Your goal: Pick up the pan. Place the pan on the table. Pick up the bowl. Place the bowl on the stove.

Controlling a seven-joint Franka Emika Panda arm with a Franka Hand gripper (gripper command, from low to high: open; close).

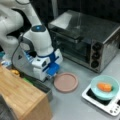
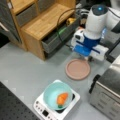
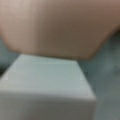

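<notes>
Jaws of the white and blue gripper (image 1: 55,75) sit low at the handle side of the round pinkish-brown pan (image 1: 65,82), but I cannot tell if they are closed on the handle or let go. In the wrist view, a white gripper finger fills the bottom and the pan (image 3: 57,27) fills the top.

In both front views the pan lies flat on the light-grey table (image 1: 75,105). To a front view's left stands a light wooden block (image 1: 20,97). Behind the pan is a big silver toaster oven (image 1: 87,37). To the right, the small pale teal bowl (image 1: 105,87) holding an orange thing (image 1: 104,87) sits on the small white stove (image 1: 102,100), well apart from the gripper.
</notes>
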